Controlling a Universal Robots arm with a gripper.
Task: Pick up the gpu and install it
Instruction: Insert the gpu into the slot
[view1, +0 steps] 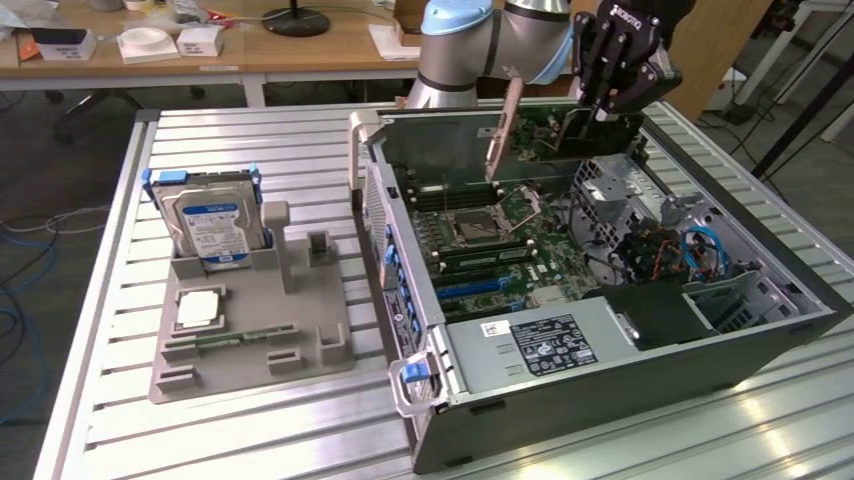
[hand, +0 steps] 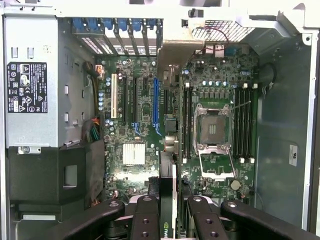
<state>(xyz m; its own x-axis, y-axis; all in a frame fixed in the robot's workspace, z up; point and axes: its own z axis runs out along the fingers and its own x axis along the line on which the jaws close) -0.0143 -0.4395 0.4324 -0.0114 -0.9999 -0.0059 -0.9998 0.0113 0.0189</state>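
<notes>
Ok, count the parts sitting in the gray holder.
3: the hard drive upright at its far end, the CPU flat midway, the RAM stick flat nearer the camera. None looks hidden.

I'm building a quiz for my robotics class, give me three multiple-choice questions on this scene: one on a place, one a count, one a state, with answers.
1. Where is the thin green gpu card? A seated in a slot; B held by the fingers over the open dark computer case; C on the floor.
2. How many silver hard drives stand in the grey holder tray? A one; B two; C three.
3. The processor socket inside the case is: A under a cooler; B uncovered; C taped over.
Answers: B, the fingers clamp the card above the case; A, a single drive stands there; B, its bare frame shows.
</notes>
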